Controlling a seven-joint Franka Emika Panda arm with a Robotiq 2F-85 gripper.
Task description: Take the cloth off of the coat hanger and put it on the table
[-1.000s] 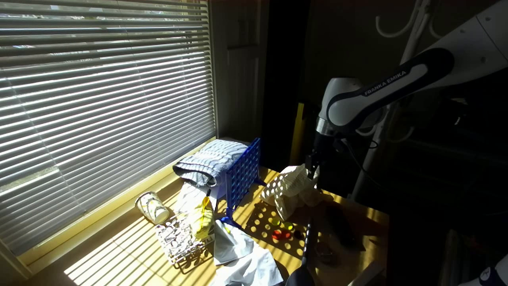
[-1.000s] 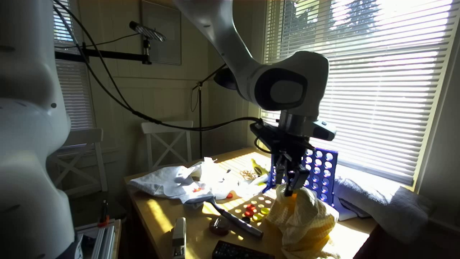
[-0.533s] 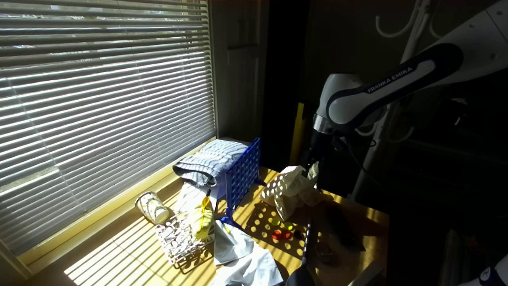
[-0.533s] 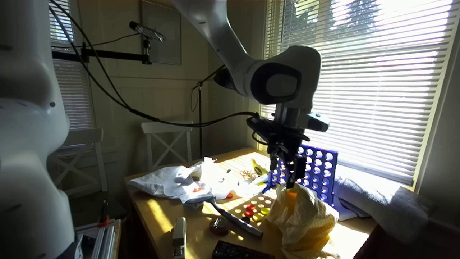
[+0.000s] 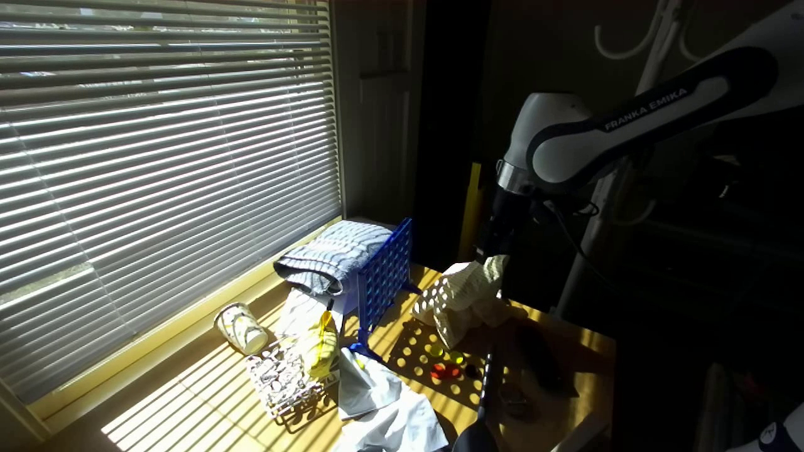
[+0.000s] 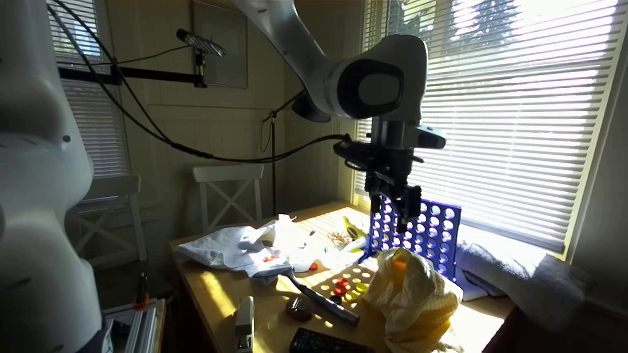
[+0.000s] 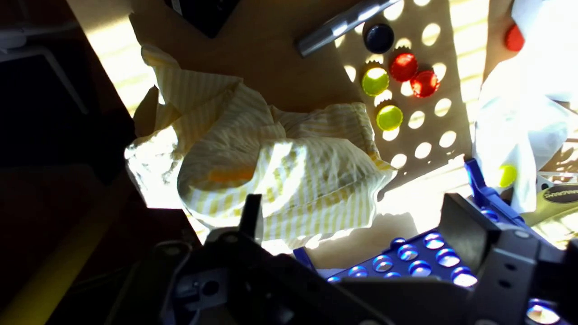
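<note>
A yellow-and-white striped cloth [image 5: 461, 295] lies crumpled in a heap on the table [image 6: 272, 321]. It shows in both exterior views [image 6: 422, 299] and fills the middle of the wrist view [image 7: 311, 180]. A white coat stand [image 5: 654, 63] with curved hooks stands behind the arm in an exterior view; no cloth shows on its visible hooks. My gripper [image 6: 389, 220] is above the cloth and apart from it. In the wrist view the gripper [image 7: 354, 212] has its fingers wide apart with nothing between them.
A blue upright game grid [image 6: 434, 230] stands close beside the cloth. Red and yellow discs [image 7: 404, 67], a grey handle [image 6: 328, 306], a remote [image 6: 326, 341] and a stapler [image 6: 244, 323] lie nearby. A folded towel [image 5: 339, 251], a cup [image 5: 242, 329] and a white cloth [image 5: 396, 414] lie farther along.
My gripper has risen from close over the cloth and shifted slightly, with its fingers apart. The cloth keeps its place and shape on the table.
</note>
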